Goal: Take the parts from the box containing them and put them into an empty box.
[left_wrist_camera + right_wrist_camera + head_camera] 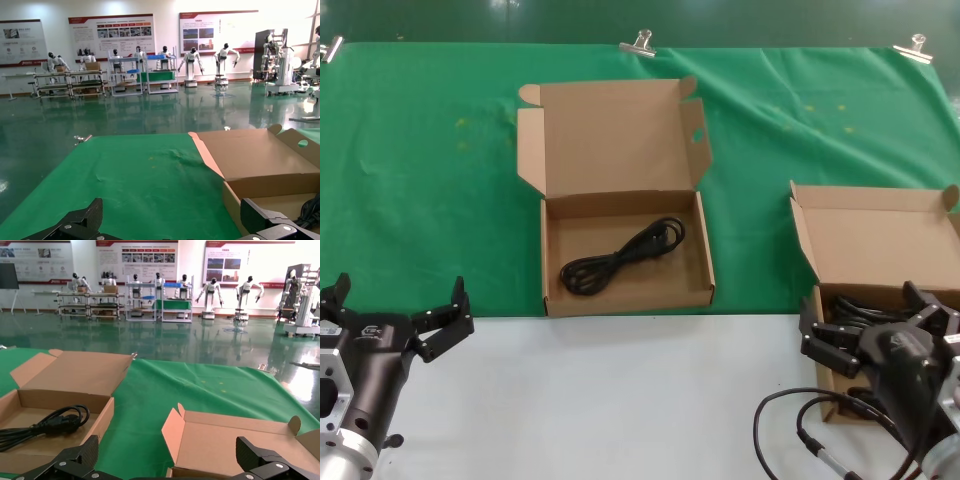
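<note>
The box with narrow lid edges (875,250) stands open at the right and holds black cables (855,308), partly hidden by my right gripper. It also shows in the right wrist view (235,442). The box with wide slotted lid flaps (620,150) stands open in the middle and holds one coiled black cable (620,258), also seen in the right wrist view (50,425). My right gripper (865,318) (167,456) is open and empty just above the right box's front part. My left gripper (400,298) (172,220) is open and empty at the near left, apart from both boxes.
A green cloth (420,180) covers the far part of the table, held by metal clips (638,42). The white tabletop (620,400) runs along the front. A black cable of the right arm (790,420) loops over it at the near right.
</note>
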Available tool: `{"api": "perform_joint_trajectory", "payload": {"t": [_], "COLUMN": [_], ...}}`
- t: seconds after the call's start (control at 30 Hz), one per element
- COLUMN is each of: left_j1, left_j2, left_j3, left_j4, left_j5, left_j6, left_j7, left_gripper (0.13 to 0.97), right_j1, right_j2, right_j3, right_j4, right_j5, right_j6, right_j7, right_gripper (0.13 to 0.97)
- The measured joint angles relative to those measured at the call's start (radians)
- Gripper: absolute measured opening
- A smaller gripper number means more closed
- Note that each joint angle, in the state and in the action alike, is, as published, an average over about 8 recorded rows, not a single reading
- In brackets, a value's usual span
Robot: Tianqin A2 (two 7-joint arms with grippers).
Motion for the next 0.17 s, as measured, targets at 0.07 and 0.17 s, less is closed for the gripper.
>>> {"api": "perform_joint_trajectory", "payload": {"t": [0.07,0.17], "left_j1": [0.0,0.0], "left_j2": [0.0,0.0], "left_j3": [0.0,0.0], "left_j4": [0.0,0.0], "left_j5": [0.0,0.0], "left_j6": [0.0,0.0], "left_j7": [0.0,0.0], "left_gripper": [0.966,0.966], "right_j1": [0.0,0.0], "right_j2": [0.0,0.0], "right_j3": [0.0,0.0], "right_j4": [0.0,0.0], "right_j5": [0.0,0.0], "right_j6": [0.0,0.0], "right_j7": [0.0,0.0], "right_gripper": [0.966,0.966]}}
